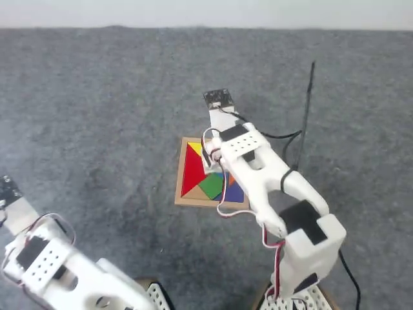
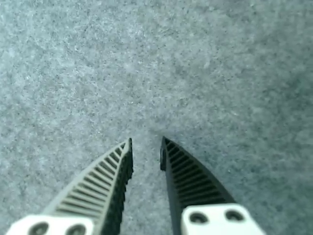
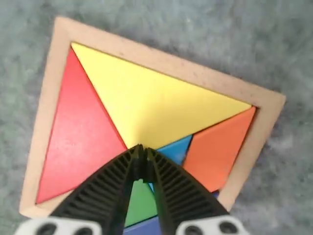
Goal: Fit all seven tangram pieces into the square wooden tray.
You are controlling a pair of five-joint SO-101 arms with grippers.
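The square wooden tray (image 3: 171,61) holds a big yellow triangle (image 3: 146,103), a big red triangle (image 3: 80,132), an orange piece (image 3: 220,147), a small blue piece (image 3: 173,149), a green piece (image 3: 141,203) and a dark blue piece (image 3: 146,226), all lying flat inside. My right gripper (image 3: 142,149) is shut with nothing in it, its tips over the tray's centre where the pieces meet. In the high view the right arm (image 1: 258,168) covers part of the tray (image 1: 181,171). My left gripper (image 2: 145,147) is open by a narrow gap over bare carpet.
Grey carpet (image 1: 97,116) covers the whole table around the tray. The left arm (image 1: 45,258) stays at the near left corner, far from the tray. A thin black cable (image 1: 308,103) rises behind the right arm.
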